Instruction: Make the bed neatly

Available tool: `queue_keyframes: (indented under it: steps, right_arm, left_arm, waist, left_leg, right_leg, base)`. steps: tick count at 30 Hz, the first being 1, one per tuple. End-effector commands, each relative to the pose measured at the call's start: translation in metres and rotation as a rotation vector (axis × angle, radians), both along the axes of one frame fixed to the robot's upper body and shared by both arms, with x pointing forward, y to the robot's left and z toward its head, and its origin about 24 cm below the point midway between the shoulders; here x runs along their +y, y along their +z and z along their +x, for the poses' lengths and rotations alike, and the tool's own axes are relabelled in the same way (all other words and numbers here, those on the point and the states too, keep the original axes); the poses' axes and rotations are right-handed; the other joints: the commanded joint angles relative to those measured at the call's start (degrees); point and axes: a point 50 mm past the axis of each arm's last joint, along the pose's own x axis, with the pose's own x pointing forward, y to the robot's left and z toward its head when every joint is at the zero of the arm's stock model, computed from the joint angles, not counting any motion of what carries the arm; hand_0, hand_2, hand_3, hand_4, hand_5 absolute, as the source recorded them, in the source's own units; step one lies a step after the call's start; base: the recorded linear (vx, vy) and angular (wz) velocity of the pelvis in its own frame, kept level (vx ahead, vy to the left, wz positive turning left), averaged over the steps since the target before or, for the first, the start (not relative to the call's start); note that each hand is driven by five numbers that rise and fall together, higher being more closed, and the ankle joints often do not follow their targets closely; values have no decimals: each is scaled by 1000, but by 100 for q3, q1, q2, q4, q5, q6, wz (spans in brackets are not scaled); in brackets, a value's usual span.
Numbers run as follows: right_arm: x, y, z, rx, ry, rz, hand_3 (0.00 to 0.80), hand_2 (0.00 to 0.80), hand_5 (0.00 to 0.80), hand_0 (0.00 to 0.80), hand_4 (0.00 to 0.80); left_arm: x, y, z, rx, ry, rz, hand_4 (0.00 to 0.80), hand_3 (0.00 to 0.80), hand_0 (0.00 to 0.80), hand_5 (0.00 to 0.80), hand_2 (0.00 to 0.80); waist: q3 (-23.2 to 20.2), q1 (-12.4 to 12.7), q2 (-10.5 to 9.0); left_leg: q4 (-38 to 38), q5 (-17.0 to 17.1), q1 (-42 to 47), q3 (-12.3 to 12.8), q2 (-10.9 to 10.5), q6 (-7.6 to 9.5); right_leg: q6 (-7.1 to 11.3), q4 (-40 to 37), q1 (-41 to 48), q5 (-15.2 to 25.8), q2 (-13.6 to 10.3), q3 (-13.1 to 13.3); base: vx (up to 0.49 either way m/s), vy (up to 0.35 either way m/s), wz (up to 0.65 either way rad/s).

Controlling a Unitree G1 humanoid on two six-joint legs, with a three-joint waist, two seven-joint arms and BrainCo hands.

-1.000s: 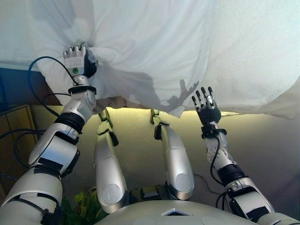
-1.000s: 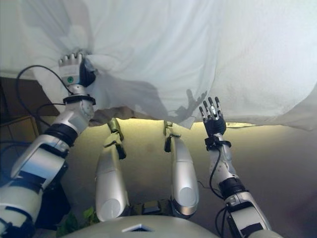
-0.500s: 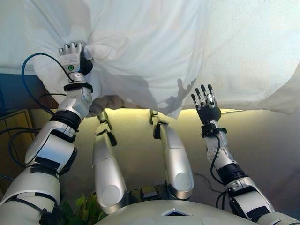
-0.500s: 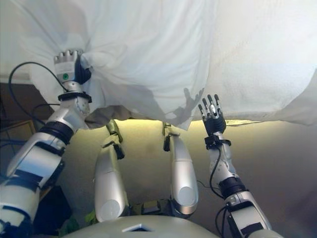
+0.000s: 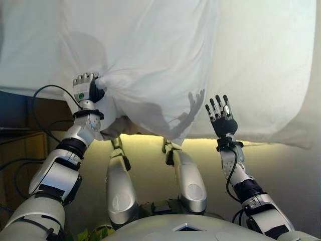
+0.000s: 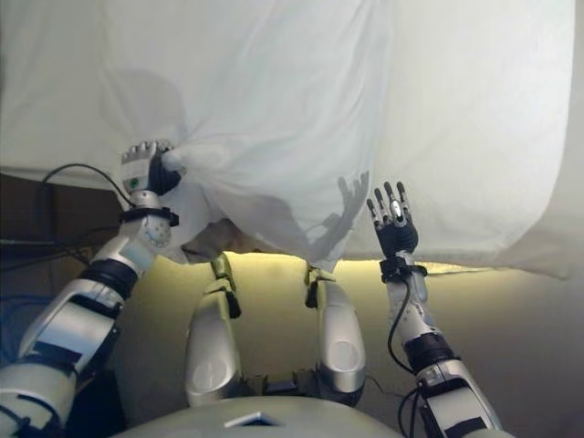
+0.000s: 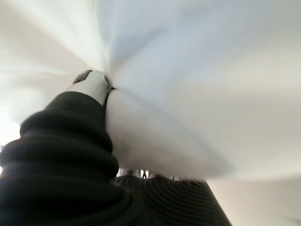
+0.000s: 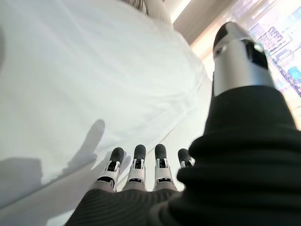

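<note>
Your left robot hand [image 5: 86,88] has just closed on a bunched fold of the white cotton bed sheet [image 5: 165,60] and has begun to lift it, while it still drapes over the bed's near edge. Your right robot hand [image 5: 221,113] hovers open-fingered beside it, holding nothing.

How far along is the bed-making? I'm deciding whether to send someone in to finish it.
Early on. Done: nothing looks finished. In hand: the left hand has its fingers closed on a bunched fold of the white sheet, with creases fanning out from it. The right hand is open, fingers straight, near the sheet's hanging edge and holding nothing. Left: the sheet is not yet spread flat and smooth.
</note>
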Motion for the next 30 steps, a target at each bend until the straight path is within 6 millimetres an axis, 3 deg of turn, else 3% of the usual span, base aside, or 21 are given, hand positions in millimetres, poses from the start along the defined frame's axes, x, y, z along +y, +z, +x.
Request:
queue_keyframes:
  steps: [1, 5, 12, 18, 30]
  right_arm:
    - [-19, -10, -21, 2, -63, -21, 0, 0, 0, 0, 0]
    - [-21, -16, -28, 40, -46, -60, 0, 0, 0, 0, 0]
    - [-35, -29, -43, 130, -53, -118, 0, 0, 0, 0, 0]
    - [-42, -43, -60, 209, -63, -121, 0, 0, 0, 0, 0]
    - [-63, -45, -70, 277, -81, -182, 0, 0, 0, 0, 0]
  left_arm:
    - [42, -38, -40, 100, 193, -52, 800, 800, 800, 800, 800]
    - [45, -58, -61, 162, 202, -40, 800, 800, 800, 800, 800]
    - [67, -69, -89, 254, 236, -24, 800, 800, 800, 800, 800]
    - [84, -80, -115, 365, 266, 55, 800, 800, 800, 800, 800]
    - [127, -72, -148, 502, 320, 204, 800, 800, 800, 800, 800]
  waist:
    - [-896, 272, 5]
    - [-1227, 330, 148]
    - [-1733, 414, 444]
    - [-2108, 478, 536]
    - [-2423, 581, 727]
  left_leg:
    - [-95, 127, -93, -88, -81, 78]
    - [-491, 188, 372, -63, -124, 75]
    - [-738, 178, 943, -132, -177, 67]
    - [-953, 163, 1337, -107, -206, 64]
    - [-1217, 180, 1696, -228, -274, 23]
  right_leg:
    - [652, -496, 302, 351, -603, 21]
    - [688, -747, 715, 323, -587, -55]
    - [725, -880, 1275, 208, -638, -186]
    - [787, -1014, 1653, 180, -658, -269]
    - [828, -1071, 1990, 133, -727, -407]
  base:
    - [119, 82, 11]
    - [132, 91, 6]
    - [164, 105, 7]
    - [145, 65, 4]
    - [81, 87, -1]
